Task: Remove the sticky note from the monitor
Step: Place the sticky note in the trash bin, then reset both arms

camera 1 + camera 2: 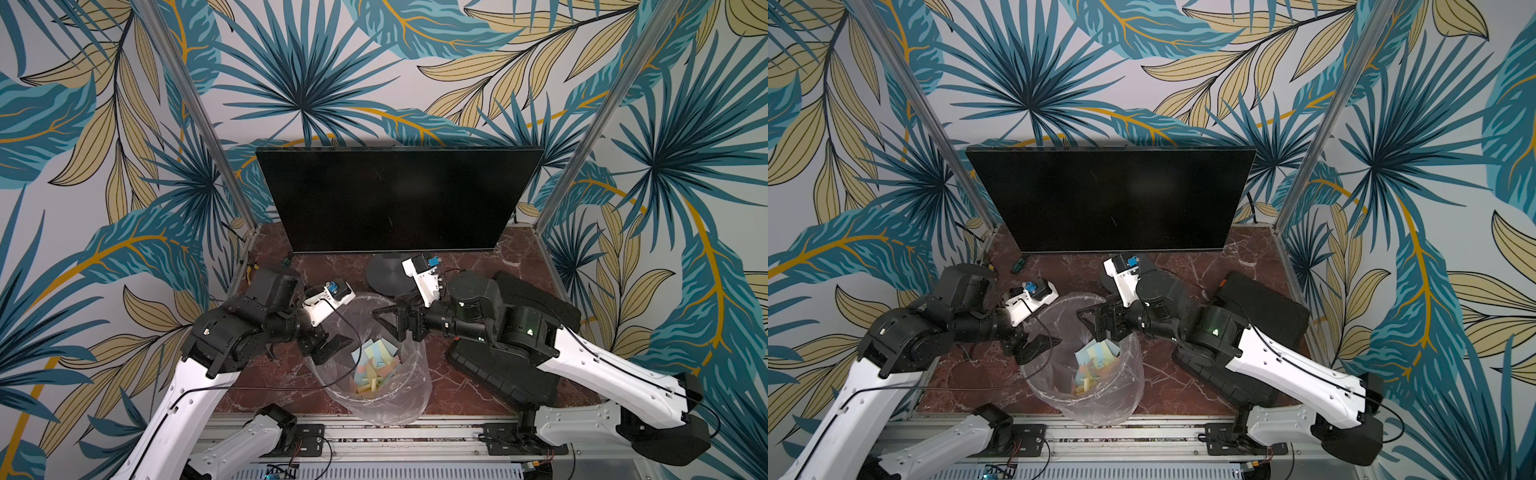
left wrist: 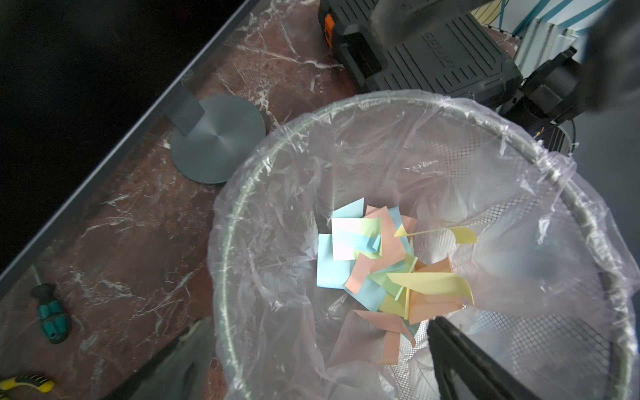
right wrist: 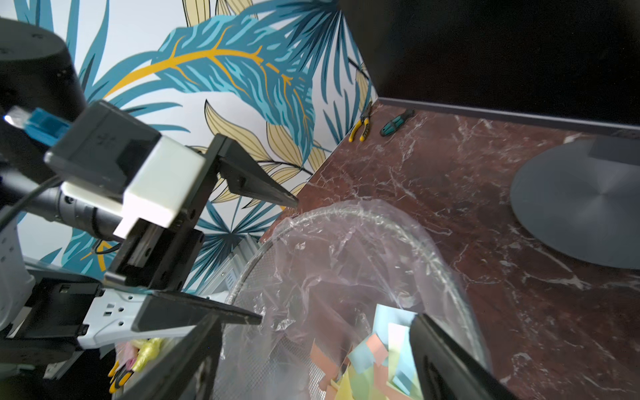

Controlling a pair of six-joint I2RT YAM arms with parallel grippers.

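Nearest stands a wire-mesh waste bin (image 1: 415, 386) lined with a clear plastic bag, on the red-brown marble-patterned table (image 1: 519, 257). Loose pastel sticky notes (image 1: 376, 365) in blue, pink, yellow and green lie heaped in its bottom; which of them belongs to the task cannot be told.

The left gripper (image 1: 332, 349) hangs over the bin's left rim. Its fingers stand wide apart and hold nothing, which the right wrist view confirms. The right gripper (image 1: 388, 311) hangs over the far right rim, pointing left, its fingers likewise spread and empty. The two grippers face each other across the bin without touching.

Right of the bin, partly under the right arm, lies a black ribbed plastic case (image 1: 490, 374) with an orange latch.

Farther back, a round grey disc base (image 1: 384, 276) carries the large flat black monitor (image 1: 399, 199), which stands upright along the far edge, its screen dark.

At the far left corner lie a green-and-black screwdriver (image 2: 52, 313) and yellow-handled pliers (image 3: 362, 126), near each other.
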